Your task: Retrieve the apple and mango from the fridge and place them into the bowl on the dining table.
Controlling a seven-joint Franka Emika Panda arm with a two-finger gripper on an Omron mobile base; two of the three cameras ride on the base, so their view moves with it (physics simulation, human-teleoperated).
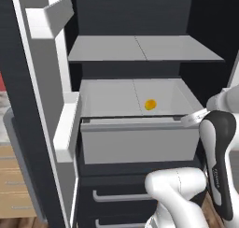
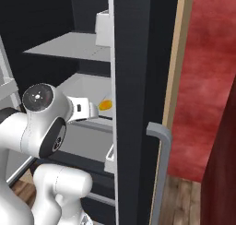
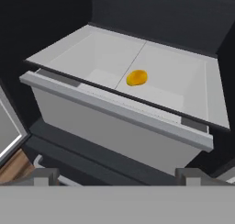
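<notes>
The fridge [image 1: 140,17] stands open in front of me, black inside with grey shelves. A small yellow-orange mango [image 1: 150,104] [image 2: 106,104] [image 3: 137,77] lies alone in a pale grey tray [image 3: 82,58] at mid height, right of its centre seam. My gripper [image 3: 117,176] hovers in front of the tray, at about the height of its front lip, pointing at it. It is open, with nothing between its fingers. From the left base view, the hand [image 1: 192,118] sits at the tray's front right corner, apart from the mango. The apple, the bowl and the dining table are out of view.
The fridge's left door [image 1: 42,110] stands open with white door bins [image 1: 65,124]. The right door [image 2: 138,58] with its grey bar handle [image 2: 159,141] hangs open close to my right. A grey shelf [image 1: 140,49] spans above the tray. Drawer handles [image 1: 116,194] lie below.
</notes>
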